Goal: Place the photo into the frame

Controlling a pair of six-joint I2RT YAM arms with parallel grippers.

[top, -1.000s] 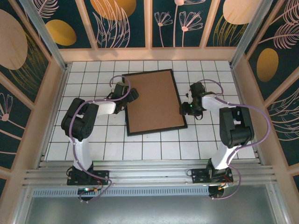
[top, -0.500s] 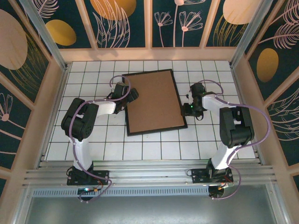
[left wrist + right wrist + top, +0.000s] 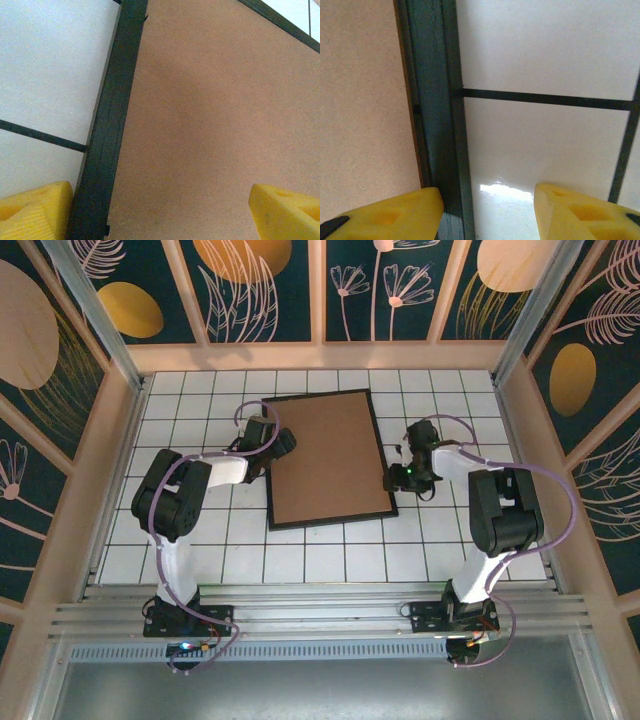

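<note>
A big black frame (image 3: pixel 330 520) lies flat in the middle of the white table (image 3: pixel 200 540) with its dark grid lines. It sits a little crooked, not lined up with the squares. A plain brown board (image 3: pixel 325 457) fills the frame from rim to rim, so brown is all I can see inside it. The left claw (image 3: pixel 285 443) is at the frame's left side, near the far corner. Its two yellow fingers (image 3: pixel 35 212) are spread very wide. One finger is over the white table just outside the black rim, and the other is over the brown board. The rim runs between them, and the claw has hold of nothing. The right claw (image 3: pixel 395 478) is at the frame's right side, closer to the near corner. Its yellow fingers (image 3: pixel 585 210) are about half way apart. One finger is over the brown board, right at the edge of the rim, and the other is over the shiny white table. The black rim passes under the gap between them. This claw is not squeezing anything either. I cannot tell if any of the fingers are touching the frame or just hanging right above it.
</note>
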